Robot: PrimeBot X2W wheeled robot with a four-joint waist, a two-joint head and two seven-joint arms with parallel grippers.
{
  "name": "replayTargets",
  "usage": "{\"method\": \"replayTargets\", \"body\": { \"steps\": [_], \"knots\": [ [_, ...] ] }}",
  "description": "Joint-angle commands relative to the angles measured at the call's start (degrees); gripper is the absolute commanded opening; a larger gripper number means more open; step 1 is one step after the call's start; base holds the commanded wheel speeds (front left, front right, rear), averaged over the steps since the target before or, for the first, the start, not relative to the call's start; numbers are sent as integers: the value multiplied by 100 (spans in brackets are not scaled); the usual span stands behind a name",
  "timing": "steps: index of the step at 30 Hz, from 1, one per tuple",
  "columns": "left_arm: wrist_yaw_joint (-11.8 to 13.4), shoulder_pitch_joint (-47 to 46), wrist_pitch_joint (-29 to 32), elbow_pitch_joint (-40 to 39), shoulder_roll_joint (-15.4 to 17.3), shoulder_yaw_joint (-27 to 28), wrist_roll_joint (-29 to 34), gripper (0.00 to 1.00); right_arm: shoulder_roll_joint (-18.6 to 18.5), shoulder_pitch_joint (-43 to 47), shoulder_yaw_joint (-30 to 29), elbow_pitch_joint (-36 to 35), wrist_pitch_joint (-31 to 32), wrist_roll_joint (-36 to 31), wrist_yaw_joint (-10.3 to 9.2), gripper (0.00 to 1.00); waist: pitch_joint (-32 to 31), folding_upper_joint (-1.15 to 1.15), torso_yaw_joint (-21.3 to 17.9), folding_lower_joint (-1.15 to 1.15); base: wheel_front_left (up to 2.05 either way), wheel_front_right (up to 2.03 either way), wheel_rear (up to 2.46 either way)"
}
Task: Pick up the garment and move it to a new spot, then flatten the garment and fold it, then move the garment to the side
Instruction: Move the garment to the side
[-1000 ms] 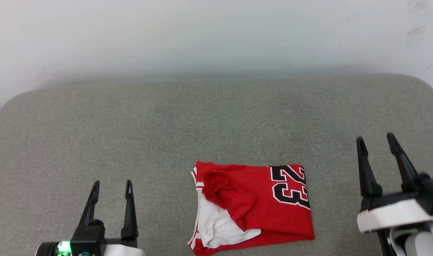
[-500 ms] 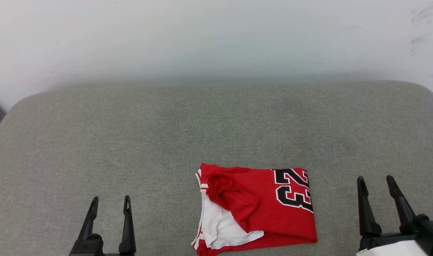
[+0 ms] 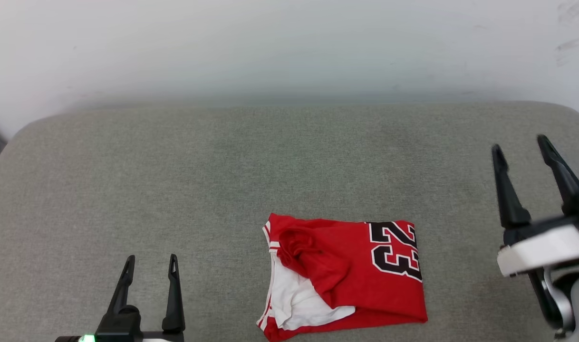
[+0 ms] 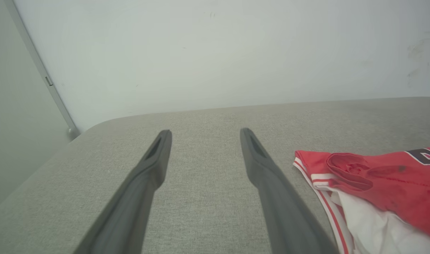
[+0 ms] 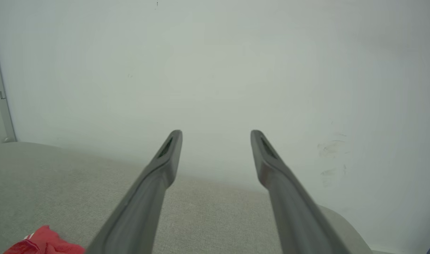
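Note:
The garment (image 3: 361,270), a red jersey with a black "23" and white sleeve fabric showing at its lower left, lies folded into a rough rectangle on the grey cushion (image 3: 223,180), near the front edge and right of centre. My left gripper (image 3: 150,260) stands open at the lower left, well apart from it, nothing between its fingers. The left wrist view has the garment (image 4: 377,183) to the right of that gripper (image 4: 204,132). My right gripper (image 3: 520,142) is open and raised at the far right, clear of the cloth. A red corner of the garment (image 5: 42,243) sits low left of it (image 5: 215,132).
A pale wall (image 3: 289,47) runs along the back of the cushion. The cushion's rounded corners fall away at the far left (image 3: 14,137) and far right (image 3: 574,114). A grey vertical strip (image 4: 42,70) stands at the wall's left end.
My right gripper dropped low half a second ago and has risen again, now higher and farther forward than a second ago. The left gripper and the garment have hardly shifted; the camera moved slightly.

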Motion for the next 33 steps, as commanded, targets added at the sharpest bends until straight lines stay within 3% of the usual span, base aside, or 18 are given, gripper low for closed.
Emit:
{"method": "replayTargets", "body": {
  "steps": [1, 5, 10, 15, 22, 33],
  "knots": [
    [-5, -50, -13, 18, -33, -17, 32, 100, -147, -164, 149, 14, 324, 24, -4, 100, 26, 0, 20, 0, 0, 0, 0],
    [15, -138, -14, 27, -53, -67, -1, 100, -767, -582, 738, 53, 1915, 584, -6, 100, 98, 0, 46, 0, 0, 0, 0],
    [3, -224, -14, 32, -69, -64, 0, 100, -1639, -881, 1344, 211, 3900, 1991, -5, 100, 219, 0, 81, 0, 0, 0, 0],
    [-44, -360, -13, 23, -81, -76, 24, 100, -2154, -952, 1492, 576, 5288, 3340, -4, 100, 417, 0, 160, 0, 0, 0, 0],
    [-115, -662, -13, 0, -90, -124, 71, 100, -1974, -869, 1302, 1107, 5893, 4485, -4, 100, 817, 0, 378, 0, 0, 0, 0],
    [-179, -1076, -14, -42, -83, -188, 105, 100, -1317, -976, 1821, 1641, 5666, 5005, -4, 100, 1486, 0, 698, 0, 0, 0, 0]
  ]
}}
